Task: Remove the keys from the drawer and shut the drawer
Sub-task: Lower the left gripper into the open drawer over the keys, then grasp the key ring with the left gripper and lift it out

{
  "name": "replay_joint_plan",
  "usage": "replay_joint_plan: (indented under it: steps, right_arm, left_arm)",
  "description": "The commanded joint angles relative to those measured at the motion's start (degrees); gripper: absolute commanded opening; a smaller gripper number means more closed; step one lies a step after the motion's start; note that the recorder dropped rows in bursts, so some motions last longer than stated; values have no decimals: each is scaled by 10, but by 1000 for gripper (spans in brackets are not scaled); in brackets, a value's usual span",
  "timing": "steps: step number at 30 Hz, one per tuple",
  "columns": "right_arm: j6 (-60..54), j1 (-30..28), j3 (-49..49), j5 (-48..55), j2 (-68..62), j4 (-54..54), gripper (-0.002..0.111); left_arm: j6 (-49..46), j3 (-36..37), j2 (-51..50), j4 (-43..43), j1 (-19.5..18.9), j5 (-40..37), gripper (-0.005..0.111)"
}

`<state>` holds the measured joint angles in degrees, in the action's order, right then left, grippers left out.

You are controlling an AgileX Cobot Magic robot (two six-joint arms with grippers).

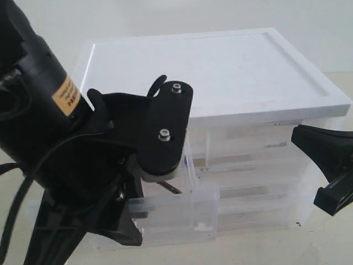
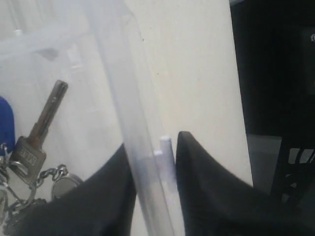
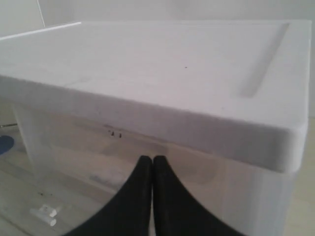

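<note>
Silver keys (blue fob) in translucent drawer; left end effector opening astride wall

This looks like a robotics lab or test bench rather than a lived-in room. A bulky black robot arm, with a yellow printed sticker on its casing and a black cable trailing below, fills much of the exterior view. It works over a pale table set before a plain whitish wall. On the table stands a single translucent plastic cabinet with a flat white top and one drawer drawn out, looking like a prop set out for a trial.
</note>
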<state>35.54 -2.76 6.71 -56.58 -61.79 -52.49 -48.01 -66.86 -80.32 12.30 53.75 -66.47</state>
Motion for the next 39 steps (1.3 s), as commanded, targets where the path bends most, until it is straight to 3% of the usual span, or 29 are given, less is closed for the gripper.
replay_joint_plan:
  steps: [1, 3, 5, 9, 14, 18, 25, 39]
  right_arm:
    - [-1, -1, 4, 3, -1, 11, 0]
    - [0, -1, 4, 3, -1, 10, 0]
    - [0, -1, 4, 3, -1, 8, 0]
    - [1, -1, 4, 3, -1, 8, 0]
    - [3, -1, 4, 3, -1, 7, 0]
    - [6, -1, 4, 3, -1, 7, 0]
    - [5, -1, 4, 3, -1, 5, 0]
    - [15, -1, 4, 3, -1, -6, 0]
  left_arm:
    - [12, -1, 27, 49, 10, -9, 48]
    - [32, -1, 27, 50, 10, -10, 60]
    - [37, -1, 27, 50, 10, -9, 64]
    - [42, -1, 35, 26, 10, 9, 63]
    - [119, -1, 66, -41, 10, 68, 63]
    - [251, -1, 80, -49, 7, 76, 63]
    - [390, 26, 17, -197, 7, 98, 63]
    - [449, 26, -68, -227, 7, 125, 63]
